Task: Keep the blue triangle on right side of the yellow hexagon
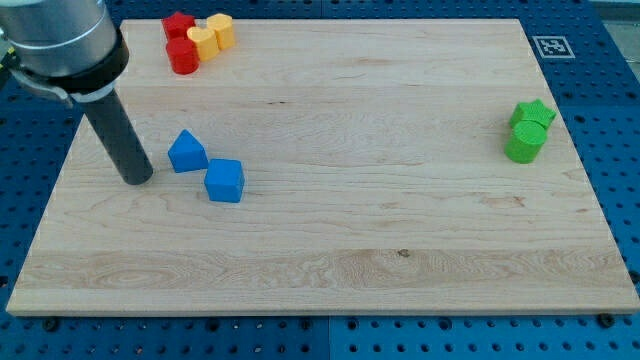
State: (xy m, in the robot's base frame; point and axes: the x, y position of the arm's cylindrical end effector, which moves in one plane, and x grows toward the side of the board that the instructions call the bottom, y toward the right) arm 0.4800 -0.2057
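Observation:
The blue triangle [186, 151] lies on the wooden board [400, 250] at the view's left. A blue cube [225, 181] touches it on its lower right. The yellow hexagon [221, 30] sits at the view's top left, beside a second yellow block [203, 41]. The blue triangle is below and slightly left of the yellow hexagon. My tip [135, 180] rests on the board just left of the blue triangle, a small gap away.
Two red blocks [181, 42] cluster left of the yellow ones at the top. A green star [533, 113] and a green cylinder [525, 143] sit near the board's right edge. A marker tag [551, 46] lies off the board's top right corner.

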